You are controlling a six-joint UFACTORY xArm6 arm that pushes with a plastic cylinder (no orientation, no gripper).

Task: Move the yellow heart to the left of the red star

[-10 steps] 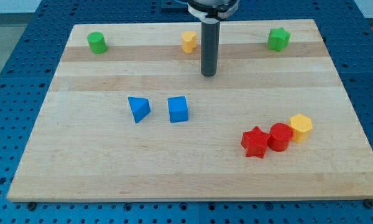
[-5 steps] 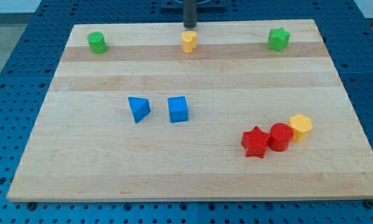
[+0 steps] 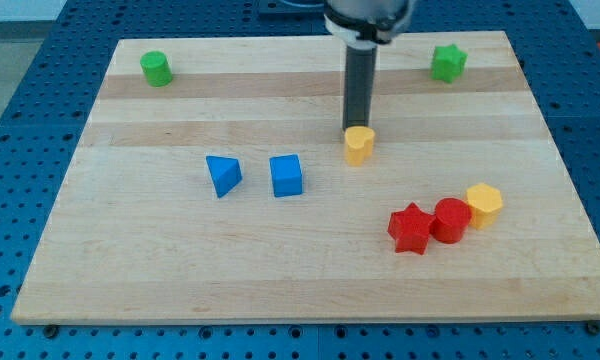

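Note:
The yellow heart (image 3: 358, 146) lies near the middle of the wooden board (image 3: 130, 260), right of the blue blocks. My tip (image 3: 358, 128) stands just above the heart in the view, touching its top edge. The red star (image 3: 411, 228) lies lower right, below and to the right of the heart. It touches a red cylinder (image 3: 450, 220) on its right, which touches a yellow hexagon block (image 3: 484, 203).
A blue triangle (image 3: 223, 175) and a blue cube (image 3: 287, 175) lie left of the heart. A green cylinder (image 3: 156, 68) sits at the top left and a green star (image 3: 447, 63) at the top right.
The yellow heart has moved from the board's top edge down and right to the middle. My tip went behind it at the top and has come down with it.

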